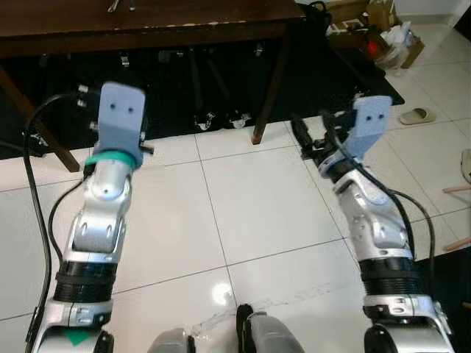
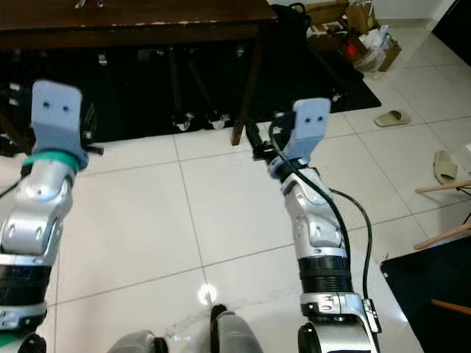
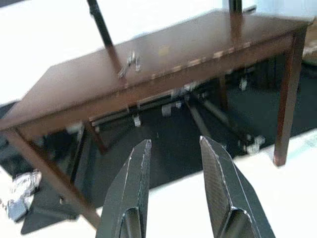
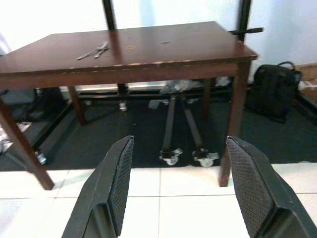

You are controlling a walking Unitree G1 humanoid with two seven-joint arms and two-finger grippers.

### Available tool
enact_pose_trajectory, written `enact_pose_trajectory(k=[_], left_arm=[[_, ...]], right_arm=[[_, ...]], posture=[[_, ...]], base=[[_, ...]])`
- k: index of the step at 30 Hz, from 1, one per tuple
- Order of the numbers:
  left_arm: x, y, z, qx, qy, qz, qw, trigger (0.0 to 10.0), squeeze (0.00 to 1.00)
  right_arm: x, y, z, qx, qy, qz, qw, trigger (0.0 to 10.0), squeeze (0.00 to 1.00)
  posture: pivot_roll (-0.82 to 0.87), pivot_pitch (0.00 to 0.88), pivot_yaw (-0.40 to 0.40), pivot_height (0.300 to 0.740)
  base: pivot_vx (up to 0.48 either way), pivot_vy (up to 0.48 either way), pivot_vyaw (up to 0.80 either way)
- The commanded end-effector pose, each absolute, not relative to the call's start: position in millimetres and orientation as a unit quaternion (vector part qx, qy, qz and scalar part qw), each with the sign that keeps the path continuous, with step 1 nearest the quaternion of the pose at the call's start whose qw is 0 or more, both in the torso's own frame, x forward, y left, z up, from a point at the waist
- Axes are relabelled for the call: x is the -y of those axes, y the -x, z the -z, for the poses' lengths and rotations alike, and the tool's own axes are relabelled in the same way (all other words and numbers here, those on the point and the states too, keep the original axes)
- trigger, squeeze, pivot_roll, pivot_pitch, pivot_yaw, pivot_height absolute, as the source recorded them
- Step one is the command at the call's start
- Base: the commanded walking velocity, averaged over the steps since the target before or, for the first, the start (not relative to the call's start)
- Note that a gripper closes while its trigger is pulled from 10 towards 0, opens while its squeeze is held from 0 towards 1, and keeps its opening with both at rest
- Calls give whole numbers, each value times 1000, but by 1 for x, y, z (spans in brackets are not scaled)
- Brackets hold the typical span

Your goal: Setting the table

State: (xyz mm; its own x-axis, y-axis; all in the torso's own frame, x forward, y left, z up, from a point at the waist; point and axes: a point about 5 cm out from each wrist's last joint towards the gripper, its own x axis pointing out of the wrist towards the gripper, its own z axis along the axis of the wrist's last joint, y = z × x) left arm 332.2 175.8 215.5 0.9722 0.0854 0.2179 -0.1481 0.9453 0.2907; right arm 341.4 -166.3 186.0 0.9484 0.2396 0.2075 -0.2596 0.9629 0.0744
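Both grippers short of the brown table (image 4: pixel 148 47), left gripper (image 3: pixel 173 163) and right gripper (image 4: pixel 181 173) jaws parted, empty, cutlery (image 4: pixel 94 50) on the table.

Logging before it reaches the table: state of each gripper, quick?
Left gripper: open, holding nothing.
Right gripper: open wide, holding nothing.

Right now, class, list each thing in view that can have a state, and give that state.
left gripper: jaws open, empty, raised toward the table
right gripper: jaws wide open, empty, raised toward the table
cutlery: lying loose on the table top
table: not yet set
black bag: resting on the dark rug beside the table
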Motion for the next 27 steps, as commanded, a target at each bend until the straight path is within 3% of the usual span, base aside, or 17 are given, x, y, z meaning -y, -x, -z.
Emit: enact_pose_trajectory(k=[1,5,13,27], left_arm=[[-179,-332,-207,87,-166,-67,980,10000,0],[-182,-335,-211,88,-167,-90,978,10000,0],[-187,-338,-213,88,-178,-132,971,10000,0],[-184,-343,-215,91,-174,-137,971,10000,0]], right_arm=[[170,-340,-180,91,-53,-117,988,10000,0],[171,-341,-184,101,-51,-116,987,10000,0],[173,-347,-191,114,-52,-114,986,10000,0],[174,-346,-192,117,-53,-110,986,10000,0]], posture=[[127,70,-20,740],[123,59,-21,740],[118,64,-30,740],[90,63,-16,740]], base=[[0,0,0],[157,0,0],[480,0,0],[480,0,0]])
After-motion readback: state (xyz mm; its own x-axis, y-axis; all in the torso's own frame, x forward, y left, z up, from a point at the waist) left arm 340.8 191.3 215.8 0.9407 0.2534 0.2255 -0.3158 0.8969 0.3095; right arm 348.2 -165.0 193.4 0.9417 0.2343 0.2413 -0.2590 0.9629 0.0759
